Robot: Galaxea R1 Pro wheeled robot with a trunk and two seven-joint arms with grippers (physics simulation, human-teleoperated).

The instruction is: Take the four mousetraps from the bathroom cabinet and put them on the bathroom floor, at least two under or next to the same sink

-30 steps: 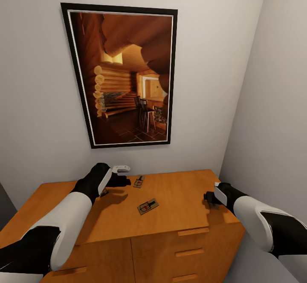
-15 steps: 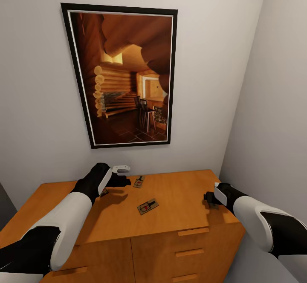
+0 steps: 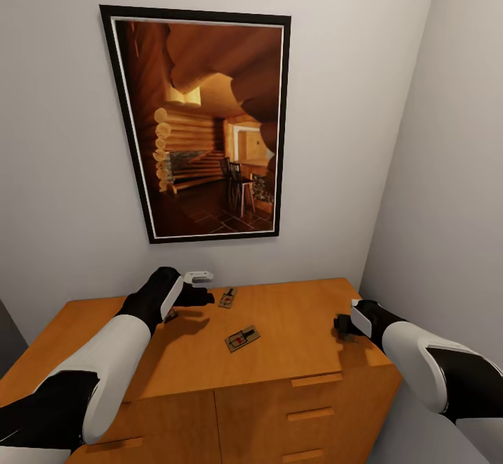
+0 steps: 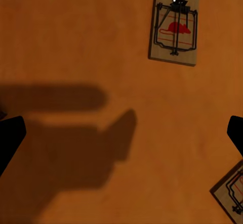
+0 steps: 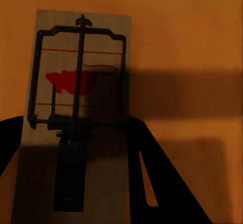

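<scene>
A mousetrap [image 5: 76, 113] is being straddled by the right gripper [image 3: 344, 327] at the cabinet's [image 3: 293, 324] right front corner; fingers are closed w/ the board gripped between them. For a clean pick, the fingers should be lowered square to the board's long edges & closed gently, since the board is thin. Mid-cabinet, a second trap [image 3: 242, 337] is lying free. Toward the cabinet's back, the left gripper [image 3: 202, 296] is being held wide open, empty, just beside a third trap [image 3: 228, 298].
</scene>
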